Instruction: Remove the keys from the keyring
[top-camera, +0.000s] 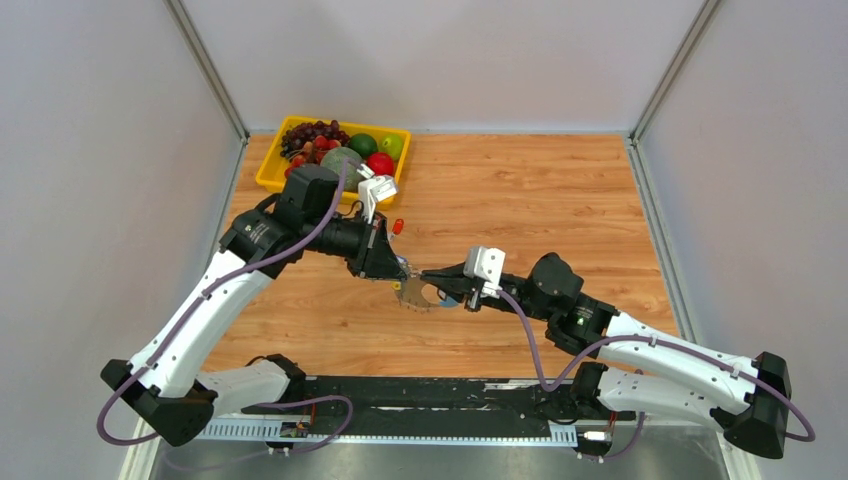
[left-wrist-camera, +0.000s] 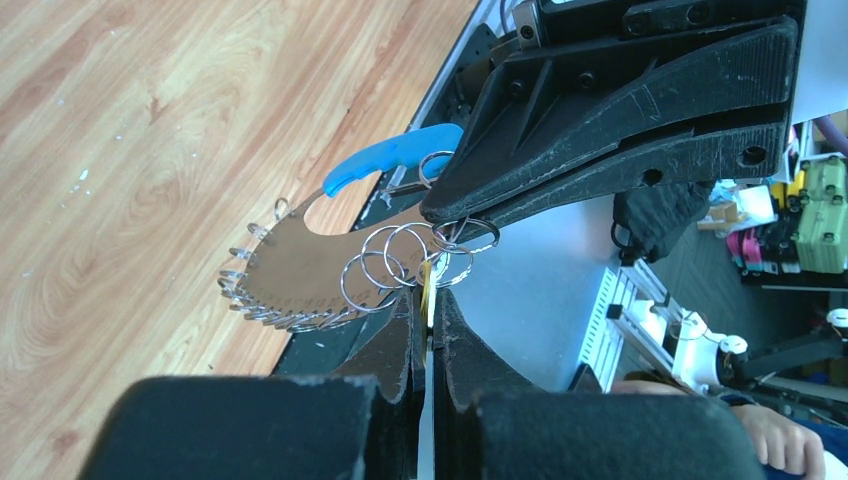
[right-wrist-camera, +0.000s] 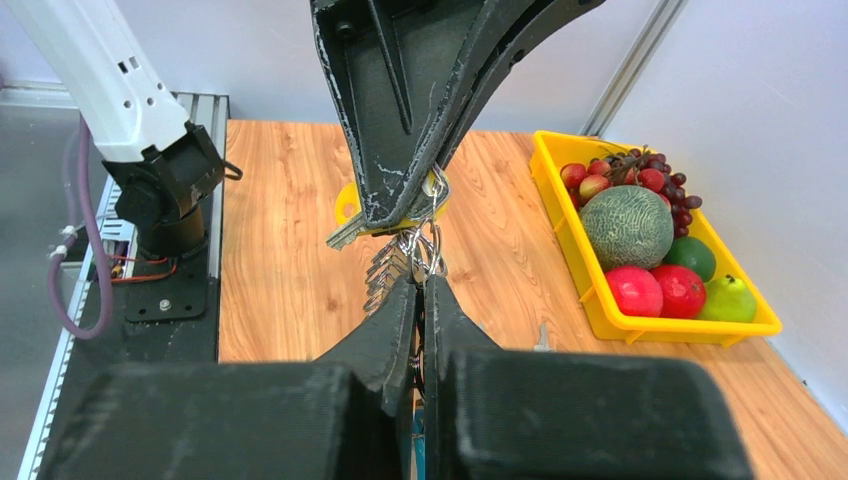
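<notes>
Small wire rings bristle in a tight silver fan along one side of the keyring (top-camera: 420, 292), which hangs in the air over the middle of the wooden table (top-camera: 540, 200), pinched between the two arms' tips. Opposite the fan, a bright blue strap (left-wrist-camera: 390, 160) curves across the top of the loop, and several thin wire split rings (left-wrist-camera: 385, 262) overlap where the loop meets the fingers.

The right gripper (right-wrist-camera: 420, 290) is clenched on the keyring at those wire rings, its jaws pressed together with only the wire between them. The left gripper (left-wrist-camera: 427, 300) comes in from the other side, tip to tip with it, and is clamped tight on a yellow-capped key (right-wrist-camera: 348, 208) (the silver blade pokes out below the cap in the right wrist view). The two sets of fingers nearly touch, one reaching over the other.

Further off, in the table's far left corner, sits a yellow tray (top-camera: 268, 172) of fruit: a netted melon (right-wrist-camera: 627, 225), dark grapes (right-wrist-camera: 640, 165), red apples (right-wrist-camera: 655, 290) and a green pear (right-wrist-camera: 728, 300). It is well apart from the keyring.
</notes>
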